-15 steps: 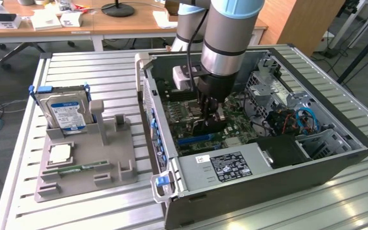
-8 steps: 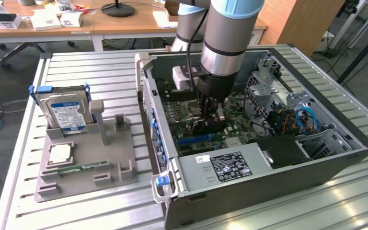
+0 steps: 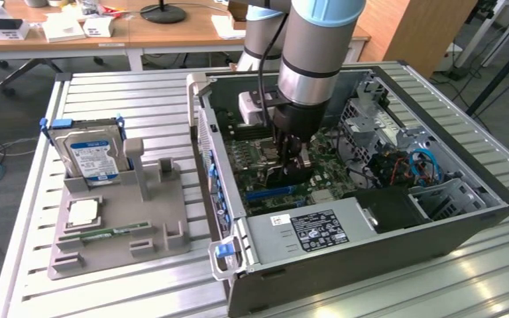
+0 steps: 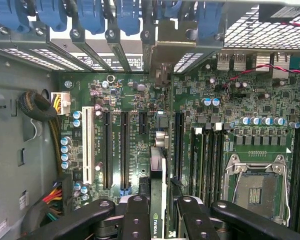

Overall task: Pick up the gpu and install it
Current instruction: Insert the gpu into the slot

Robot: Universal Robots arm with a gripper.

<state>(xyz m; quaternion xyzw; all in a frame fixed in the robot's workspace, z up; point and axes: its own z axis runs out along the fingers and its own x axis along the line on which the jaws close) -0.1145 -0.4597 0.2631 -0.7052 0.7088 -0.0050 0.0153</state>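
On the exterior view's left, a hard drive [image 3: 91, 154] stood in a grey holder [image 3: 117, 232]. To its right the gripper [image 3: 290, 159] reached into the open computer case [image 3: 370, 265]. The wrist view showed the fingers clamped on the gpu [image 4: 157, 172], held edge-on above the motherboard [image 4: 240, 100] slots. The slatted metal table [image 3: 24, 278] stood before wooden desks [image 3: 175, 33].

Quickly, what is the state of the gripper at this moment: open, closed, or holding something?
Gripper: jaws closed on the gpu, which stands on edge over the motherboard.
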